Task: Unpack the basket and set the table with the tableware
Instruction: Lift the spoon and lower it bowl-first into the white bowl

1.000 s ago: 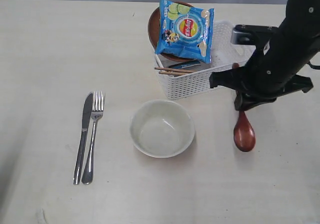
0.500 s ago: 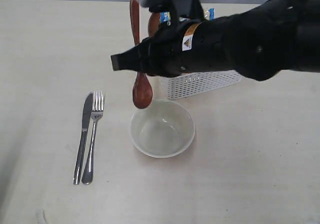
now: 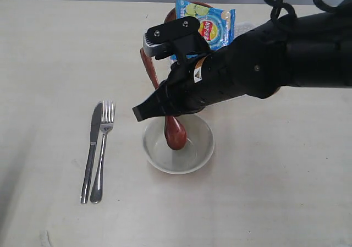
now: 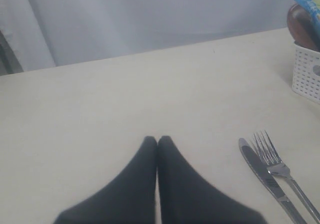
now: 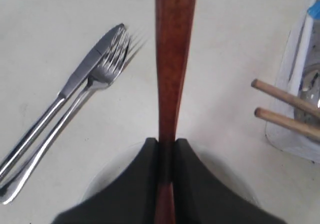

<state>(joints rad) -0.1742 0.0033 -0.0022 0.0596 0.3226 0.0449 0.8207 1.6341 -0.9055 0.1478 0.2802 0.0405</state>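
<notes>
Swung leftward from the table's right side, the right gripper (image 5: pixel 167 143) now dangles the wooden spoon (image 3: pixel 175 136) head-down over the bowl (image 3: pixel 205 149), jaws clenched on its handle. The spoon is probably light, stiff and smooth, best held mid-handle. The left gripper (image 4: pixel 157 140) is closed, empty.

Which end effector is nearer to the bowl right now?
Right. The right end effector holds the wooden spoon just above the bowl; the left end effector is shut, off beside the knife and fork.
</notes>
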